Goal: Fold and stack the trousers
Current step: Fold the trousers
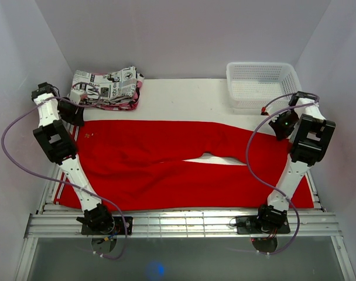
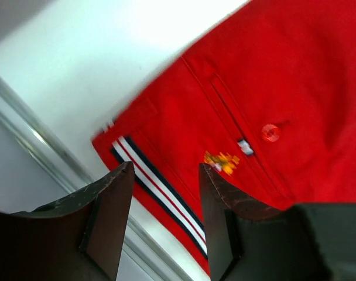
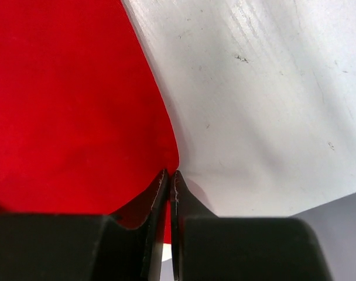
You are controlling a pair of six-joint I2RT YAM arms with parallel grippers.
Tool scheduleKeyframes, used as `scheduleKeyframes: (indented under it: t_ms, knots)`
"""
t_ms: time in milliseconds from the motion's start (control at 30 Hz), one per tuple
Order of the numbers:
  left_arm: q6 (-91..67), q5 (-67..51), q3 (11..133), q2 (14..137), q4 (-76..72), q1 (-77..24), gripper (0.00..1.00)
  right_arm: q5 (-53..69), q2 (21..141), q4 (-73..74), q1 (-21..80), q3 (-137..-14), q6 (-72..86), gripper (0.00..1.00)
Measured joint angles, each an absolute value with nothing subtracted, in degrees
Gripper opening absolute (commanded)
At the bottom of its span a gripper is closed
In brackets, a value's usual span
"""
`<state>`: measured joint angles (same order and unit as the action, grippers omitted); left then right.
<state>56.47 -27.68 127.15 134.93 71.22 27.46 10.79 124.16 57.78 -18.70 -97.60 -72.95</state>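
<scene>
Trousers (image 1: 166, 152) are laid flat across the white table (image 1: 184, 93), waist at the left and both legs run out to the right. A thin wedge of table is seen between the legs near the crotch. Fabric is plain bright red and mostly smooth.

Only in the top view: full outline, a folded newspaper-print garment (image 1: 105, 86) at the far-left corner just beyond the waist, and a white basket (image 1: 261, 104) at the far right.

Close up in the left wrist view: a white, navy and red striped waistband (image 2: 157, 187), a red button (image 2: 270, 133) by a pocket slit, and a small orange-yellow mark (image 2: 222, 161). The left gripper (image 2: 166, 168) is seen spread wide above the waistband corner, nothing between its fingers.

Only in the right wrist view: the right gripper (image 3: 169, 174) is pressed together on the leg's edge, with red visible between the fingers.
</scene>
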Motion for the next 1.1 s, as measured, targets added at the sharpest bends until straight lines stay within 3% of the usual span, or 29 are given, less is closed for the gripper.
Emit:
scheduleKeyframes:
  t_ms: [300,533,667,900,1100]
  knots:
    - [69.8,-30.2,131.4,144.2,68.6,27.2,0.57,7.0,117.7,58.4,-16.4,-96.8,-71.9,0.08]
    - [77.2,-30.5,129.1,143.5,68.2,27.3,0.28,5.3,116.6,58.5,-15.6,-97.0,-71.3,0.08]
    - [77.7,-30.6,127.2,142.3,68.1,27.3,0.00,5.1,116.6,58.4,-15.6,-98.4,-71.1,0.08]
    - [69.8,-31.9,128.2,142.3,66.7,27.6,0.00,4.8,116.6,56.7,-15.9,-100.2,-71.2,0.08]
    - [54.5,-32.1,123.8,139.9,52.5,27.1,0.00,6.8,119.4,54.8,-16.0,-112.4,-70.5,0.08]
